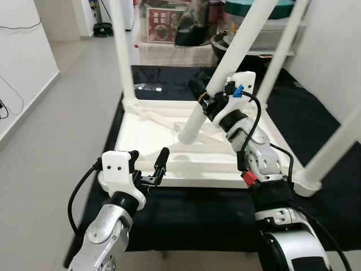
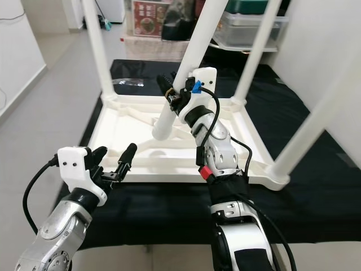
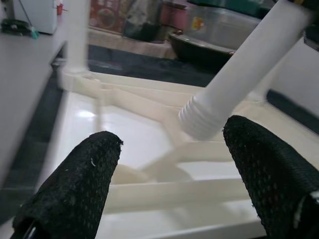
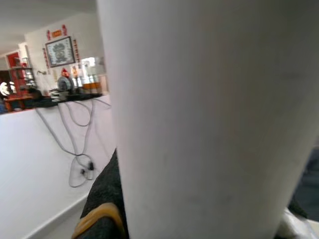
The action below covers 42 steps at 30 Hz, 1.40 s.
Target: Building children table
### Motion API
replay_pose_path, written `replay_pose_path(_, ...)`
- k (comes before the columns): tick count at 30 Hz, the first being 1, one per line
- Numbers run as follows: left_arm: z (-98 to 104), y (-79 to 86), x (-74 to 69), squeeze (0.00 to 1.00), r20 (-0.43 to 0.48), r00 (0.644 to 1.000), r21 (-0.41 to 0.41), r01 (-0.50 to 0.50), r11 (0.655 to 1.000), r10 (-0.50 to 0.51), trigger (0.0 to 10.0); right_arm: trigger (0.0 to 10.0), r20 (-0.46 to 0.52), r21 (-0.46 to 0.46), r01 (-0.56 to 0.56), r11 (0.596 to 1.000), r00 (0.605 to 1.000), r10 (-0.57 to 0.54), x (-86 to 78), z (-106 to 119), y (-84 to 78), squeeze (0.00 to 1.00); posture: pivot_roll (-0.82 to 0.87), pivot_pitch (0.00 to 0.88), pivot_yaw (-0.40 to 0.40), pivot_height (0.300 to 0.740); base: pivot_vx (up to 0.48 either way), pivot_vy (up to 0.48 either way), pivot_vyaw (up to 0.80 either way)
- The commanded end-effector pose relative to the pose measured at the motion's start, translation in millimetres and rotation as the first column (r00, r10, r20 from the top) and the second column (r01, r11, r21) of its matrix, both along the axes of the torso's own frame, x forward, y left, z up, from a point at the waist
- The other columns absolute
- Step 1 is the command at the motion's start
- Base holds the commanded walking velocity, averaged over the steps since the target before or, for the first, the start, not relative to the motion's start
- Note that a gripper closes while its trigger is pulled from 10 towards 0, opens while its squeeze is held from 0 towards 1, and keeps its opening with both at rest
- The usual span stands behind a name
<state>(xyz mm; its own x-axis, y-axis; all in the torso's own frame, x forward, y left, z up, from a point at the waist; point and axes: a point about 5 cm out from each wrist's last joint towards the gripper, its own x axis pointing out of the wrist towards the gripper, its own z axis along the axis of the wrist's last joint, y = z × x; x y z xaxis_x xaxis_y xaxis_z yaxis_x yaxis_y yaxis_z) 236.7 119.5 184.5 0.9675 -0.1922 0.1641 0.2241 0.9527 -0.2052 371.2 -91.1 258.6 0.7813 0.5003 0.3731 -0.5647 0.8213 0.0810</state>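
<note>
Holding the loose white plastic table leg (image 1: 225,70) tilted, right gripper (image 1: 204,95) with fingers pinching it at mid-length. Threaded lower end hovering above the upturned white plastic tabletop (image 1: 148,135) on the black cloth (image 1: 186,217), near its middle. Better to straighten first, then lower into the socket and twist. Left gripper (image 1: 148,162) fingers spread, just before the front edge. Smooth round tube, ribbed underside.

We see a table covered by a black cloth (image 1: 186,217); on that cloth lies the upturned white tabletop (image 1: 141,132), three legs already standing.
</note>
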Motion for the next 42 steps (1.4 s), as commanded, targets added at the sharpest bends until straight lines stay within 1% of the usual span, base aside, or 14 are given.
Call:
replay_pose_path(1,0.3,-1.2,-0.4,0.00,-0.002,1.000,0.008,0.000,1.000,0.000,10.0,10.0,0.021,-0.004,0.008,1.000,1.000,-0.008,0.0,3.0,-3.4,0.00,0.04,0.087,-0.087,0.740,0.000,0.476,0.00)
replay_pose_path(3,-0.2,-0.6,-0.2,0.00,-0.004,1.000,0.018,-0.009,1.000,0.009,10.0,10.0,0.024,-0.011,0.020,1.000,1.000,-0.020,0.8,1.9,-4.1,0.00,0.04,0.091,-0.084,0.740,0.000,0.000,0.00)
replay_pose_path(9,-0.5,0.4,-0.2,0.00,-0.008,1.000,0.015,-0.018,1.000,0.018,10.0,10.0,0.023,-0.011,0.029,1.000,0.999,-0.029,1.4,1.6,-4.9,0.00,0.04,0.093,-0.086,0.740,0.000,0.000,0.00)
replay_pose_path(19,-0.6,-1.7,-1.0,0.00,-0.002,1.000,0.032,-0.024,0.999,0.024,10.0,10.0,0.035,-0.023,0.035,0.999,0.999,-0.034,8.8,8.2,-11.7,0.00,0.04,0.083,-0.090,0.740,0.000,0.000,0.00)
replay_pose_path(22,-1.1,-1.5,-0.8,0.00,-0.003,0.999,0.037,-0.034,0.999,0.034,10.0,10.0,0.038,-0.023,0.036,0.999,0.999,-0.035,9.5,9.2,-11.8,0.00,0.04,0.086,-0.090,0.740,0.000,-0.304,0.00)
replay_pose_path(23,-1.1,-1.5,-0.8,0.00,-0.003,0.999,0.037,-0.034,0.999,0.034,10.0,10.0,0.038,-0.023,0.036,0.999,0.999,-0.035,9.5,9.2,-11.8,0.00,0.04,0.086,-0.090,0.740,0.000,-0.304,0.00)
replay_pose_path(25,-1.5,-0.4,0.8,0.00,-0.018,0.998,0.009,-0.054,0.999,0.054,10.0,10.0,0.037,-0.025,0.034,0.999,0.999,-0.033,9.2,7.9,-11.1,0.00,0.04,0.079,-0.088,0.740,0.137,-0.129,0.00)
replay_pose_path(33,-3.6,2.4,3.0,0.00,-0.028,0.996,0.014,-0.081,0.997,0.081,10.0,10.0,0.038,-0.025,0.030,0.999,0.999,-0.029,9.8,7.5,-11.9,0.00,0.04,0.073,-0.086,0.740,0.000,0.000,0.00)
replay_pose_path(35,-4.6,2.5,3.1,0.00,-0.032,0.996,0.007,-0.088,0.996,0.088,10.0,10.0,0.039,-0.021,-0.003,1.000,0.999,0.004,10.0,8.6,-11.0,0.00,0.04,0.073,-0.087,0.740,0.000,0.000,0.00)
replay_pose_path(36,-4.6,2.5,3.1,0.00,-0.032,0.996,0.007,-0.088,0.996,0.088,10.0,10.0,0.039,-0.021,-0.003,1.000,0.999,0.004,10.0,8.6,-11.0,0.00,0.04,0.073,-0.087,0.740,0.000,0.000,0.00)
replay_pose_path(39,-5.3,1.4,1.9,0.00,-0.035,0.995,0.006,-0.089,0.996,0.090,10.0,10.0,0.028,-0.026,-0.102,0.994,0.994,0.103,9.0,9.3,-5.5,0.00,0.04,0.071,-0.087,0.740,0.000,0.000,0.00)
replay_pose_path(42,-5.7,0.4,0.2,0.00,-0.038,0.996,0.008,-0.081,0.997,0.082,10.0,10.0,0.016,-0.032,-0.170,0.985,0.985,0.170,8.4,9.4,-1.9,0.00,0.04,0.070,-0.088,0.740,0.000,0.000,0.00)
